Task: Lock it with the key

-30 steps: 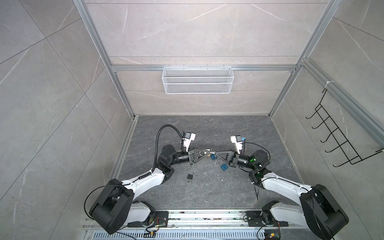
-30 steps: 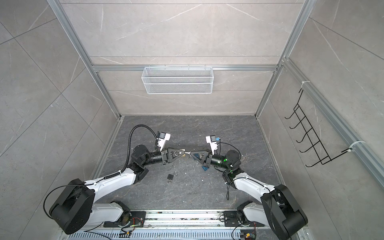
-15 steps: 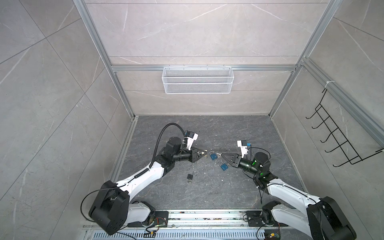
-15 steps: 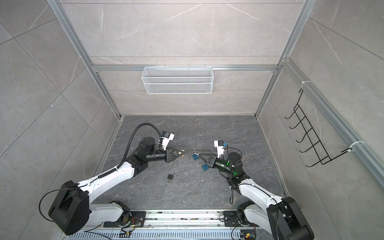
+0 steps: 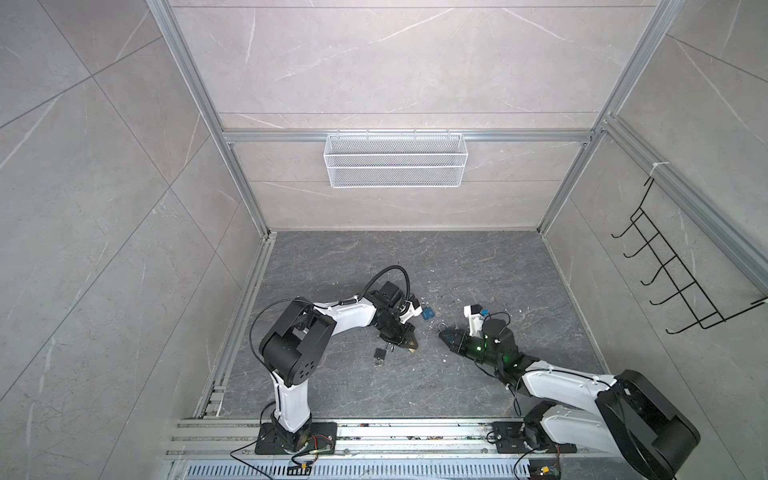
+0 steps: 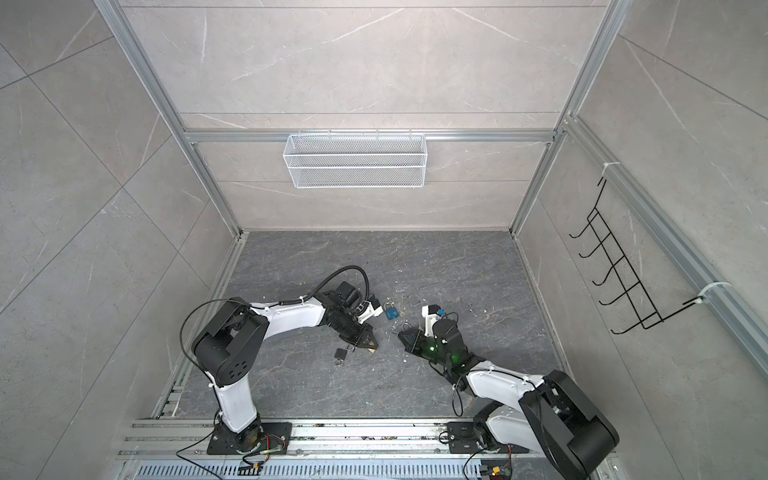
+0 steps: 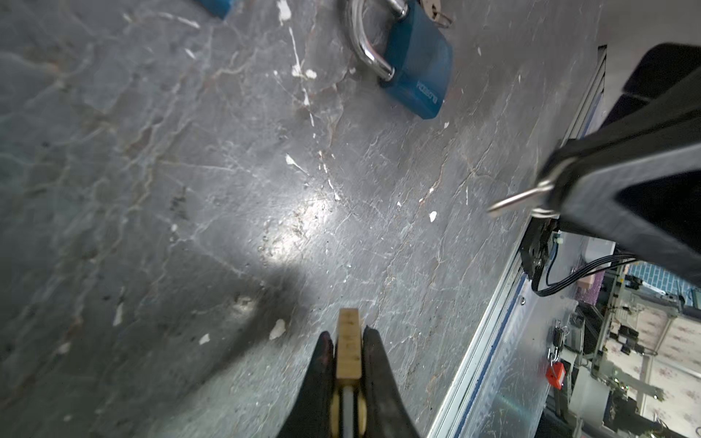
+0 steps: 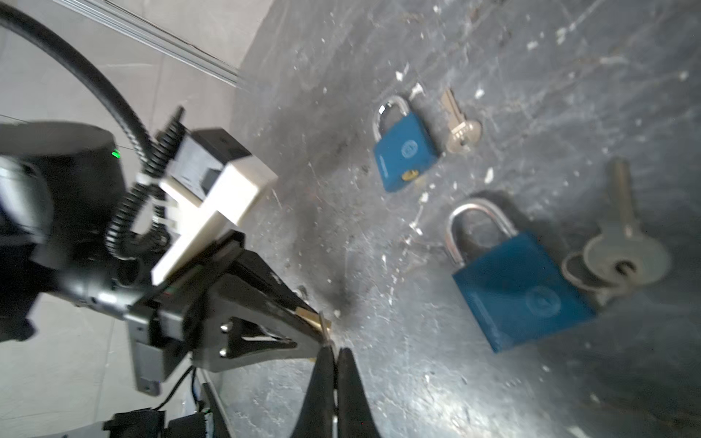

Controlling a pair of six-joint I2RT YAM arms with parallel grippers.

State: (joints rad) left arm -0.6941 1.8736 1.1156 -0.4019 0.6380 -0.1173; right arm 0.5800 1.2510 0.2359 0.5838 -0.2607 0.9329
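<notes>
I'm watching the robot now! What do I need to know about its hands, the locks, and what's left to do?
Left gripper: fingers shut on the brass lock.
Right gripper: shut on what looks like a key, its tip sticking out.
Key and brass lock are apart; the key is not in.
Small blue lock, big blue lock and black lock lie loose nearby.
Done: both parts picked up.
Left: push the key in and turn it.

L tool (image 7: 349,343) clamped, low; R tool (image 8: 336,354) pinched, prob. loaded.
</notes>
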